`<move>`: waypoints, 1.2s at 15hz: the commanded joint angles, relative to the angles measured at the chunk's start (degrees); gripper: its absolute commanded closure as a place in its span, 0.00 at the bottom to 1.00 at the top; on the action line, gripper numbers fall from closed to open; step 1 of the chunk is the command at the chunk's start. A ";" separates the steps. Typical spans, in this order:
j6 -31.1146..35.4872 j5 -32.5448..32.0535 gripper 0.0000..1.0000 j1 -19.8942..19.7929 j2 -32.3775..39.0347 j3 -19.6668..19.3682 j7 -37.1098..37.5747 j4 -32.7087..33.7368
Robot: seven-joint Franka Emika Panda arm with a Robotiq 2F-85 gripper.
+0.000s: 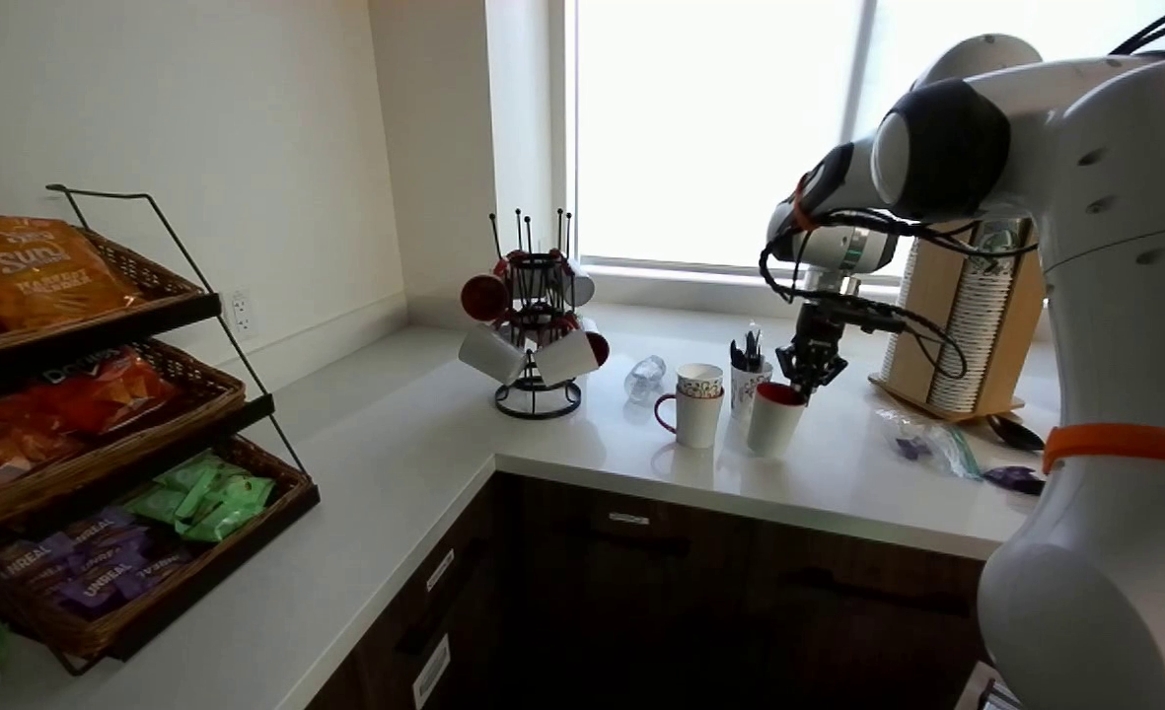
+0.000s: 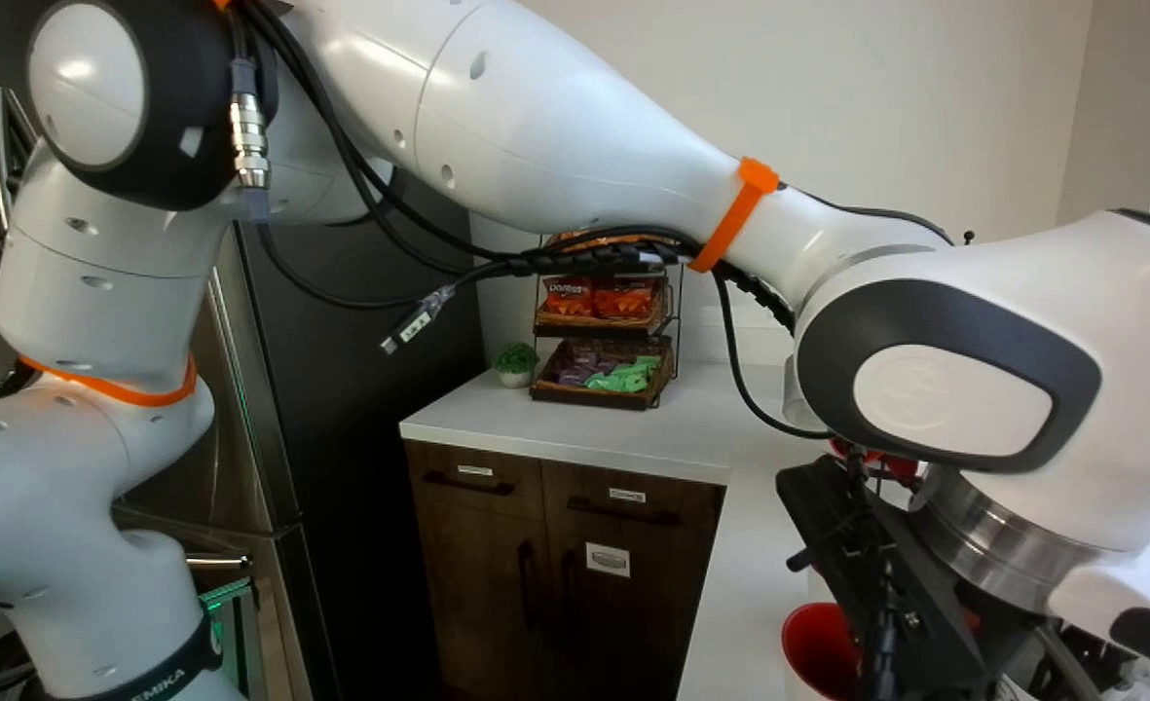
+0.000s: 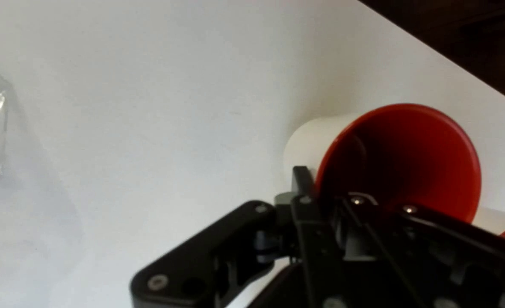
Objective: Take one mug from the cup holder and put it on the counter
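White robot arm [image 2: 575,122] spans the foreground, orange strap [image 2: 735,216] on its forearm, blk cables [image 2: 599,259] hanging under it. Blk wrist h/w [image 2: 881,574] partly hides a red-lined mug [image 2: 816,645], cut off at btm edge. Bkgd: pale counter [image 2: 575,428] over dk brown cabinets [image 2: 555,531], tall dk appliance [image 2: 365,409] beside. On the counter, potted plant [image 2: 516,362] next to tiered rack [image 2: 599,330] w/ Doritos bag [image 2: 569,298] mid-tier, purple pkts [image 2: 579,368] & green pkts [image 2: 630,376] below.

A red-handled mug [image 1: 697,422] crowds 1 side of the red-lined mug [image 1: 772,428], and in an exterior view a cutlery cup [image 1: 745,385] blocks the way behind it; the opposite side offers bare surface [image 1: 838,444] up to a plastic bag [image 1: 922,446].
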 commanded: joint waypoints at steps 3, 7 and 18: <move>-2.87 -0.51 0.98 -1.22 2.00 1.34 -0.11 3.45; -2.13 -1.57 0.98 -0.75 2.28 1.38 0.25 3.67; -0.32 -4.35 0.98 0.10 2.32 1.65 0.83 3.19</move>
